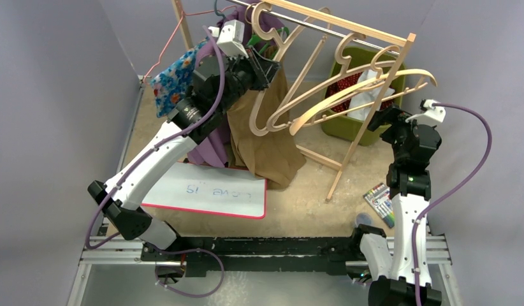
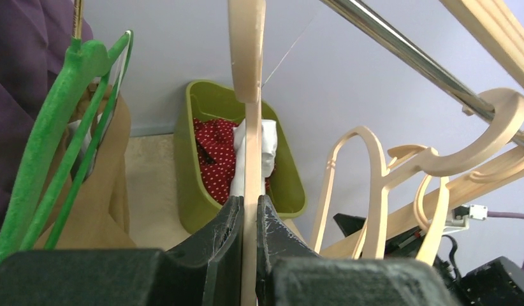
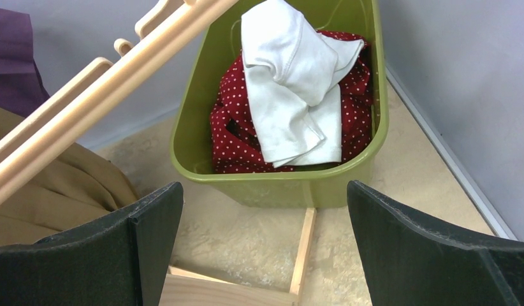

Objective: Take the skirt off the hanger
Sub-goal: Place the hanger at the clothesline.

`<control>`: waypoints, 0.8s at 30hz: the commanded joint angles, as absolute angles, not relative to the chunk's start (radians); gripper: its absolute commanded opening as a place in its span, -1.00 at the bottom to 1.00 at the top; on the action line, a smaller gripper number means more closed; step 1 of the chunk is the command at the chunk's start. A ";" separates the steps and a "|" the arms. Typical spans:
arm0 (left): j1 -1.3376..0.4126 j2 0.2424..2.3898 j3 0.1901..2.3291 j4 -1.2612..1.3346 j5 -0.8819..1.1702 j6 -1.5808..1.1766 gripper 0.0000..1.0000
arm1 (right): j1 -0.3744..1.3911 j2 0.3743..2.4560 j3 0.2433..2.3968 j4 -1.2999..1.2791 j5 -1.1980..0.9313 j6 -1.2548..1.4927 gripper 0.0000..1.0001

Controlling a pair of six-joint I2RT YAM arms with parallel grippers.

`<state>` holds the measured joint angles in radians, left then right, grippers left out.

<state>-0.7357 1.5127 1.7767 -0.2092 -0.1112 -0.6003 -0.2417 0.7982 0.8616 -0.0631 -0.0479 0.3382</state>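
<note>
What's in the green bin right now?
In the bin, a white garment lies on a red dotted garment. Anything beneath them is covered.

Upper right in the overhead view, an olive bin (image 1: 342, 131) holds a red dotted cloth (image 3: 227, 140) under a white cloth (image 3: 291, 83). A whiteboard (image 1: 208, 191) lies centre-left, a marker pack (image 1: 380, 203) lower right. A floral garment (image 1: 173, 80) and a purple garment (image 1: 211, 150) hang upper left, near wooden hangers (image 2: 438, 162).

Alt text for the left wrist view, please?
The left gripper is shut on a pale wooden hanger that runs straight up mid-frame. To its left, a green hanger against the tan skirt; behind, an olive bin of red and white clothes, and more wooden hangers on a metal rail at right.
</note>
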 commanded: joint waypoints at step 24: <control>-0.772 1.590 1.801 0.014 -0.029 -0.821 -1.00 | -0.235 0.785 0.852 -0.011 -0.106 0.334 0.98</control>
